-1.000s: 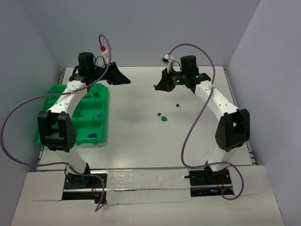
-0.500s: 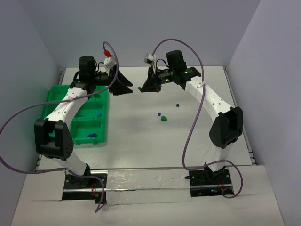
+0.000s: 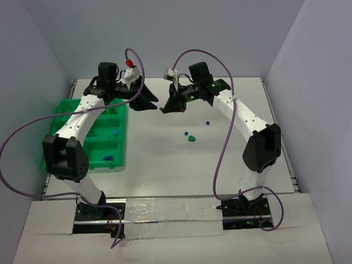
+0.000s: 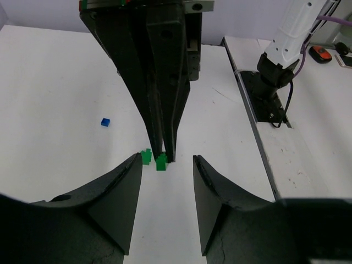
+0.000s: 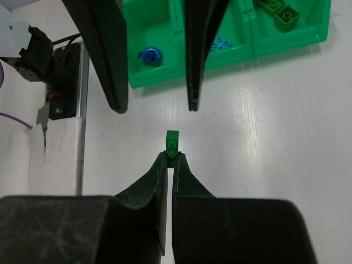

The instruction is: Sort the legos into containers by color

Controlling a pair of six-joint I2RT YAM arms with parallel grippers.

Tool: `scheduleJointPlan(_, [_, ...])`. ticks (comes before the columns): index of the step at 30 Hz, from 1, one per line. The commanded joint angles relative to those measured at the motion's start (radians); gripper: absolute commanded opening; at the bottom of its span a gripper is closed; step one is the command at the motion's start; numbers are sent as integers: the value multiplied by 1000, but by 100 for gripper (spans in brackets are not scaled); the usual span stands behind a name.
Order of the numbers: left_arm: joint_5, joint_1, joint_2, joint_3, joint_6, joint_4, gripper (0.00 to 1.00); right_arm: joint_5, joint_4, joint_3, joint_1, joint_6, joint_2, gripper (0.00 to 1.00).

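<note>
White table [image 3: 165, 165] — pale lavender walls [image 3: 181, 27] on 3 sides, even light.

**Grippers Brought Tip to Tip**

The right gripper [image 3: 163, 110], clamped on a tiny green plastic brick [image 5: 172, 140], has been swung leftward over the far part of the tabletop [image 3: 165, 165]. The left gripper [image 3: 150, 104] has been shifted rightward to meet it, and its jaws have been narrowed.

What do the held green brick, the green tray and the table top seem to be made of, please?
Green brick: hard moulded plastic, crisp edges, uniform colour.
Green tray: likely the same, slightly glossy, with rounded moulded dividers.
Table top: white, matte, faintly streaked; perhaps painted wood or laminate, unclear.
</note>
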Motion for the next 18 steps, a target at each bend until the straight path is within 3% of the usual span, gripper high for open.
scheduleJointPlan(1, [18,-19,60,133,204,-274,51,9,7,38,24,-44,-29,0])
scheduleJointPlan(5, [-32,-33,83,173,256,-347,50,-2,8,47,24,-30,-28,0])
scheduleJointPlan(18, [-73,-39,102,191,228,-362,45,1,29,47,25,-3,-29,0])
